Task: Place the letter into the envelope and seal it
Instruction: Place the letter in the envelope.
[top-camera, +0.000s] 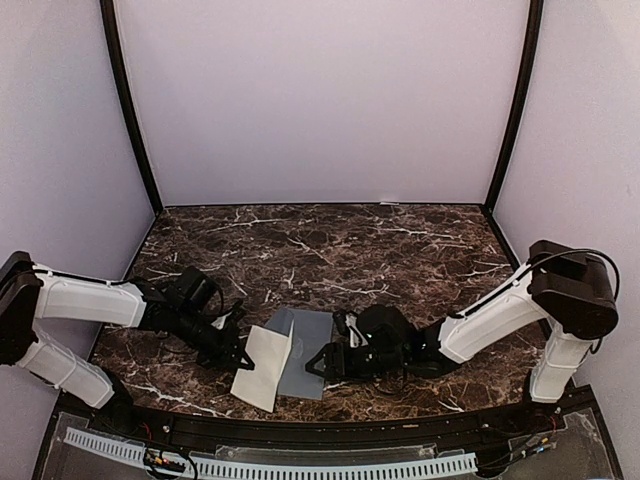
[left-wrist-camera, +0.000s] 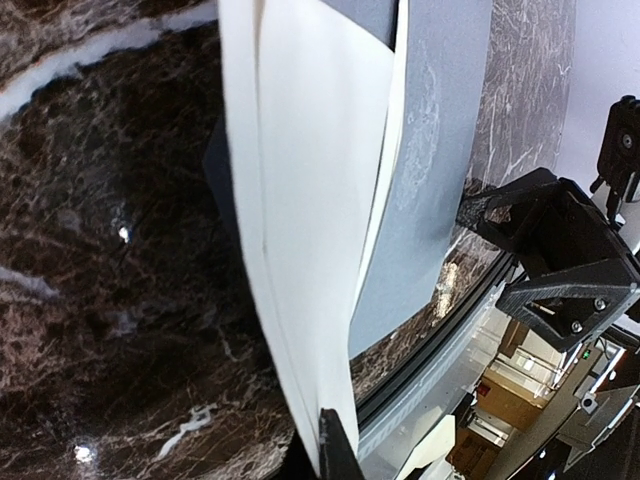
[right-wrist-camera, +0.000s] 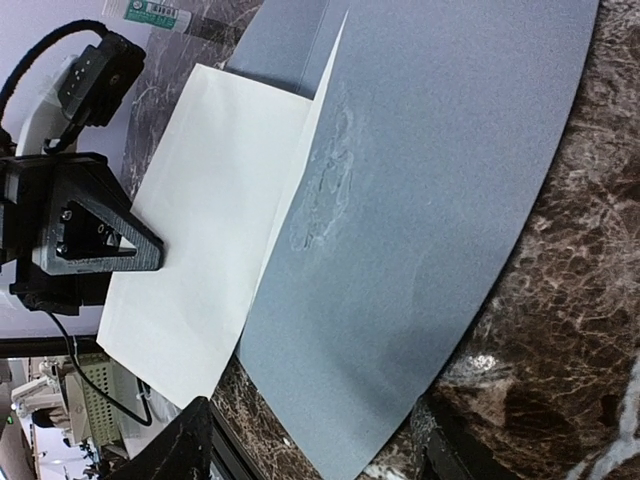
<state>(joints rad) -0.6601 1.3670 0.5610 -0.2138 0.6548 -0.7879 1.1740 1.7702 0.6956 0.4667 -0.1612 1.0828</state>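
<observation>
1. Closest to your left wrist camera, a dark fingertip (left-wrist-camera: 336, 452) of the left gripper (top-camera: 238, 357) meets the edge of the letter (left-wrist-camera: 300, 200). The jaws are pinched tight on the sheet.
2. The letter is just left of the envelope (top-camera: 308, 352). It is tilted up rather than lying flat, and it bends along a fold crease.
3. The letter's far edge rests against the envelope's left part and overlaps it. You cannot tell from these views whether that edge has slipped under the flap or only lies on top.
4. The envelope lies flat on the dark marble table (top-camera: 400, 250), between your two grippers. There is a scuffed, wrinkled patch on its upper face.
5. Your right gripper (top-camera: 322, 362) is low at the envelope's right edge. Its fingers (right-wrist-camera: 180, 450) are spread wide, one on each side of the envelope's near corner, and they hold nothing.
6. Seen across the envelope, the two grippers face each other.
</observation>
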